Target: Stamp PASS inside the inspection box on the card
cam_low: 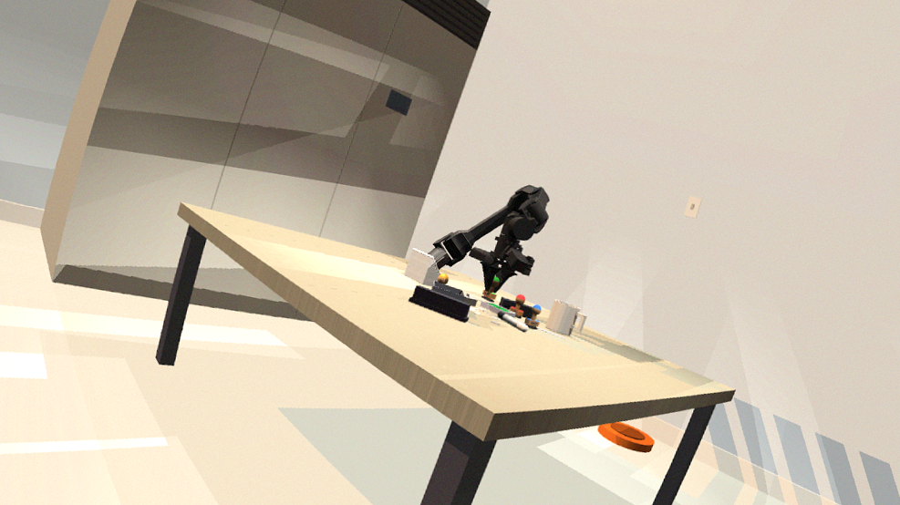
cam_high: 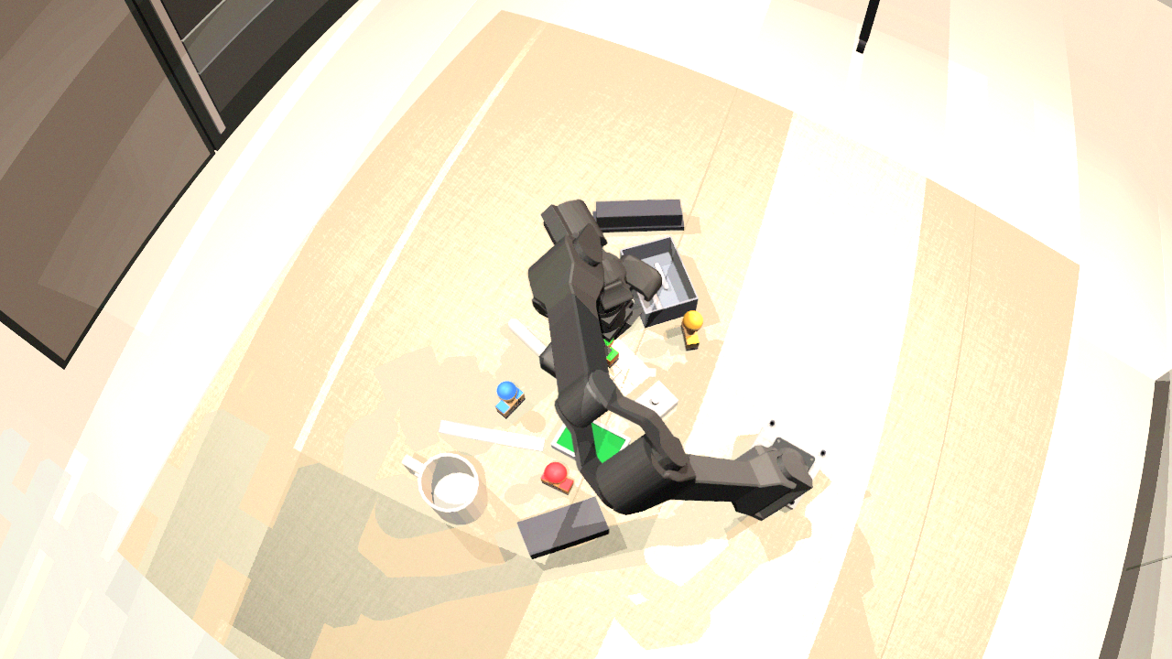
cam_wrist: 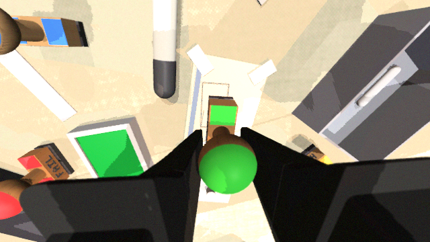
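Your arm arches over the tabletop (cam_high: 426, 270) (cam_low: 376, 312) from the lower right of the top view, its wrist bent down near the centre. Your gripper (cam_high: 608, 331) (cam_low: 490, 287) (cam_wrist: 221, 134), partly open, pinches the green-knobbed stamp (cam_high: 611, 353) (cam_low: 492, 284) (cam_wrist: 228, 168), which appears over the card (cam_high: 633, 368) (cam_wrist: 235, 68) at the wrist view's centre.

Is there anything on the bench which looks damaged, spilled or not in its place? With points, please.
Nothing stands out: the mug (cam_high: 449, 489) (cam_low: 562, 317) is upright, the red-knobbed stamp (cam_high: 556, 476) (cam_wrist: 44, 165) stands, and no spill shows. The gripper (cam_wrist: 221, 134) partly hides the card (cam_wrist: 250, 97).
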Controlling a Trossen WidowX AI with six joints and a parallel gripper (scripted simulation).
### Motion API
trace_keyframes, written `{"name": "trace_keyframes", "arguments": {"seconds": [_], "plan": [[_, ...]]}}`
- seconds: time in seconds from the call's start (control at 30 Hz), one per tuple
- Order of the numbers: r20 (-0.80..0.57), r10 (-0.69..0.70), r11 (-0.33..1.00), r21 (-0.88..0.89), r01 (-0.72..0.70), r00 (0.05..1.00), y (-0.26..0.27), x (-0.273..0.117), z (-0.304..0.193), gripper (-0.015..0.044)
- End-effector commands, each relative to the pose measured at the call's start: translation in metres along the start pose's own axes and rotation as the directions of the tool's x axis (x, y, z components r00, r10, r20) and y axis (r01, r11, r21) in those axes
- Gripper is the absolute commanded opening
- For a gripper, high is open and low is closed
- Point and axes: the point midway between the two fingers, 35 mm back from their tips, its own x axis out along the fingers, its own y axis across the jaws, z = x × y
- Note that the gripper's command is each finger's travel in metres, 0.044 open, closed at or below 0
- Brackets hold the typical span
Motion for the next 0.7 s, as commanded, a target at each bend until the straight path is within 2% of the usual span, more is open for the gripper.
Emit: {"name": "trace_keyframes", "arguments": {"seconds": [0.0,0.67], "plan": [[0.004,0.004,1.0,0.005,-0.004,1.0,0.0,0.003,0.0,0.0],[0.006,0.004,1.0,0.003,-0.004,1.0,0.0,0.016,0.0,0.0]]}}
